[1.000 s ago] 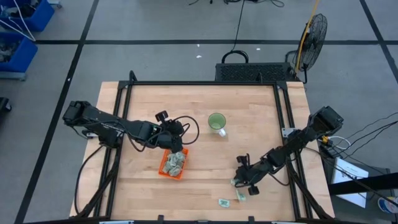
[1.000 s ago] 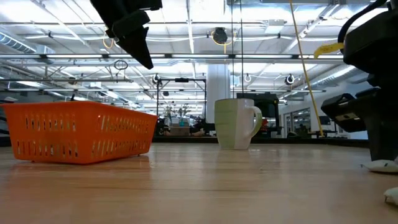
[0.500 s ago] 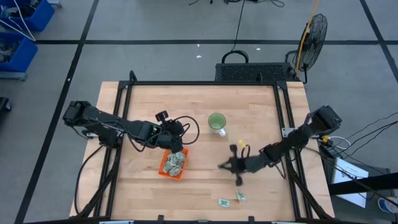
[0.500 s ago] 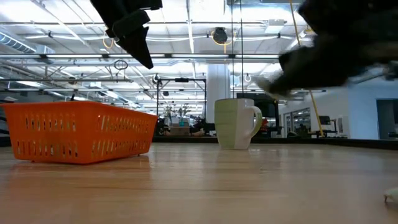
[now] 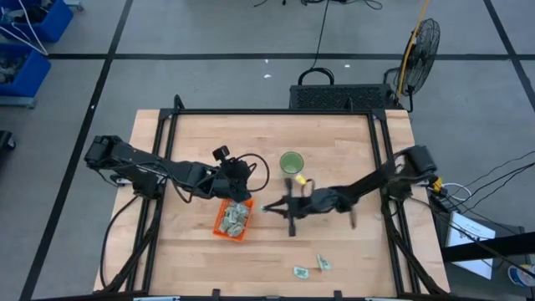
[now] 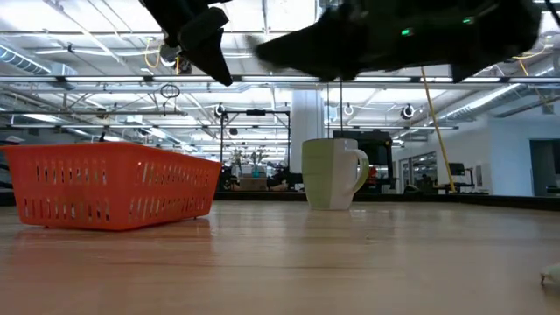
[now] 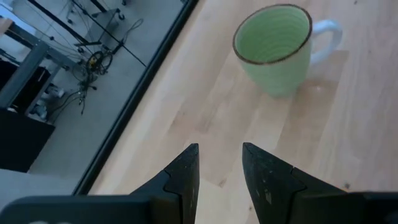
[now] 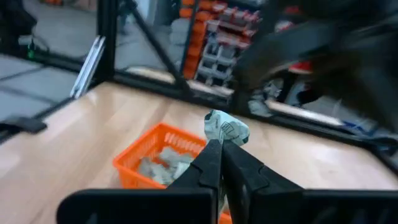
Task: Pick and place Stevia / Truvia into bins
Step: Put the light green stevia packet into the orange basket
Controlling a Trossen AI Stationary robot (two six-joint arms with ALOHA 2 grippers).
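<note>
Now the left hand hangs open above the orange basket's far edge, while the right hand, pinched shut on a sachet, sits just right of the basket and nearer its opening.

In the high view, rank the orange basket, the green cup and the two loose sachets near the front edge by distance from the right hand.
From the right hand, shut on a sachet:
1. Orange basket, just to its left.
2. Green cup, behind it, toward the table's back.
3. Loose sachets, near the front edge, farthest.
</note>
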